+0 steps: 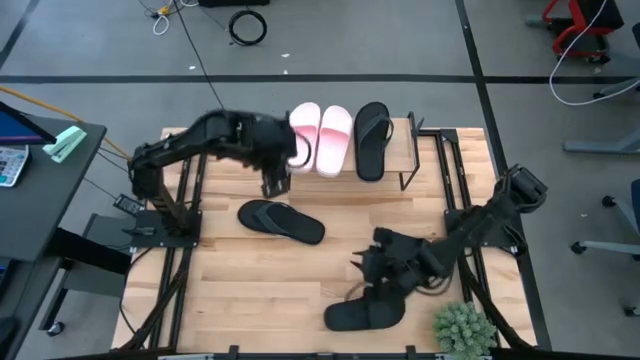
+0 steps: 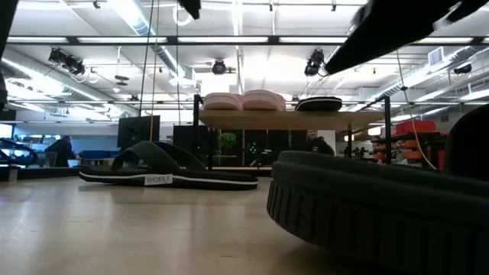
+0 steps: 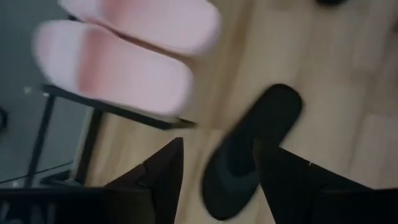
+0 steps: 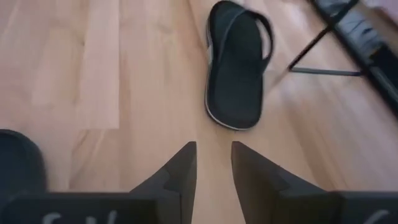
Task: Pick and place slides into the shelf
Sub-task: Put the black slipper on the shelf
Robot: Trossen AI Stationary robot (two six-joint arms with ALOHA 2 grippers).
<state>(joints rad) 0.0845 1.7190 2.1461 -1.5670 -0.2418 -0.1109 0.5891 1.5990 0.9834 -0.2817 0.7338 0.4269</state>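
The desk [image 1: 250, 270] is a top of light wooden planks on a grey floor crossed by dark tape lines, with cables coiled on the floor beyond it and a small green plant [image 1: 465, 328] at its near right corner. Seen level from the desk top, the room behind is a wide hall with strip lights, ducts and hanging cameras, and a person sits at screens far off on the left. The shelf [image 1: 430, 150] stands at the far edge of the desk; on its top board lie two pink-and-white slides [image 1: 322, 137] side by side and one black flip-flop [image 1: 372, 140] just beside them, with the right part of the board bare. On the desk in front of the shelf lies a black flip-flop [image 1: 281, 220], near the middle. Another black shoe [image 1: 364, 315] lies near the front edge, and in the level view it bulks large and blocks the right foreground. The left gripper [image 1: 277, 183] hangs above the desk between the shelf and the middle flip-flop, its fingers [image 3: 163, 177] spread apart and holding nothing. The right gripper [image 1: 368, 266] is low over the front shoe with a narrow gap between its fingers [image 4: 180, 171], nothing between them.
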